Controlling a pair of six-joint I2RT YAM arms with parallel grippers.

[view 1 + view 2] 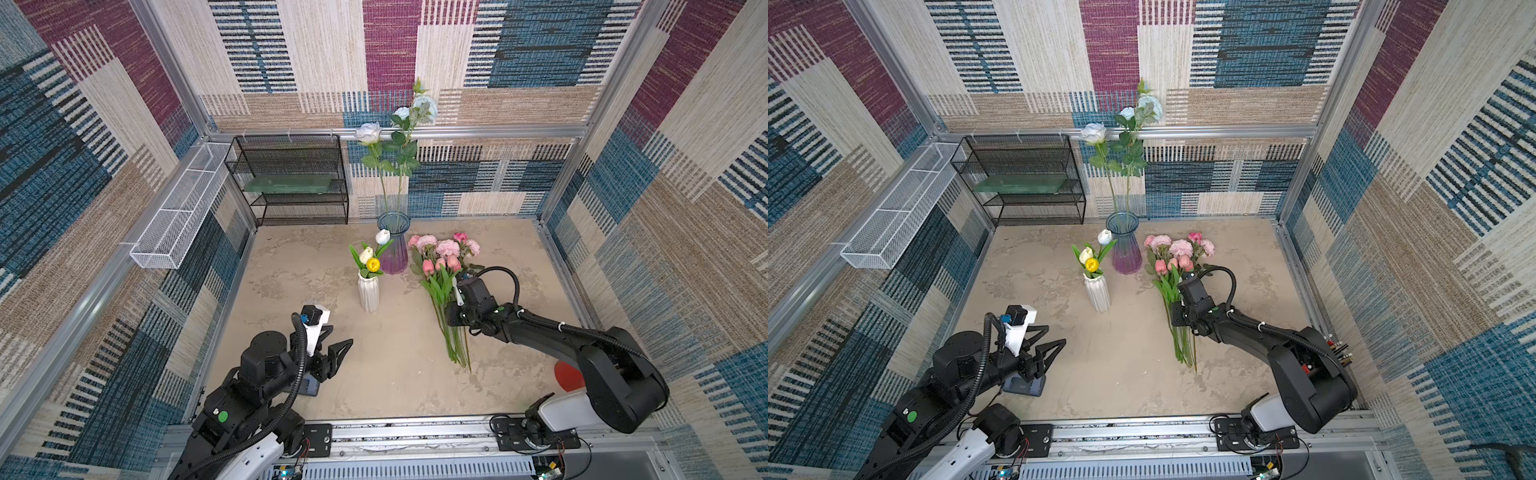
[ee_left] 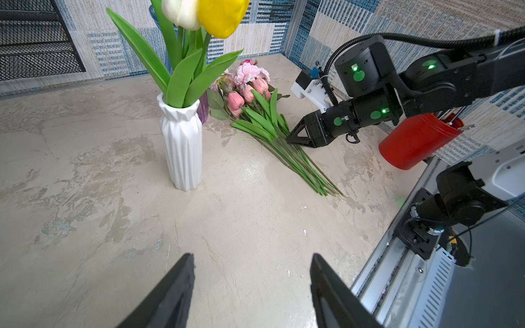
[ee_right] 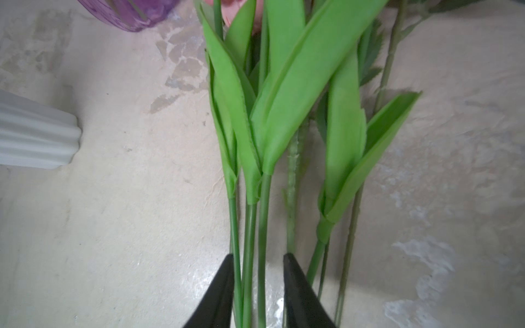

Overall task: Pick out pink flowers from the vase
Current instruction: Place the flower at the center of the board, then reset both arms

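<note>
Hovering over the counter (image 1: 274,291) nr its front-left corner, the left tool (image 1: 341,335) stands wide, nothing btwn its jaws. A black mesh rack (image 1: 291,178) sits at the back-left corner. Twd the middle, a ribbed white vase (image 1: 368,296) stands upright w/ white & yellow tulips (image 1: 371,259). Just behind it, closer to the back edge, a glass vase (image 1: 393,249), blue top & purple base, stands upright w/ pale blue-white roses (image 1: 368,133) on long stems. The pink flowers (image 1: 440,253) lie flat on the counter just right of the glass vase: heads twd the back edge, green stems (image 1: 455,345) running twd the front edge. The right tool (image 3: 258,257) sits low over those stems, jaws narrowly apart. Approx three stems run btwn them, w/ a gap showing beside one finger, so not clamped. A red cup (image 2: 412,144) sits nr the front-right corner, partly hidden by the right arm in both top views.
</note>
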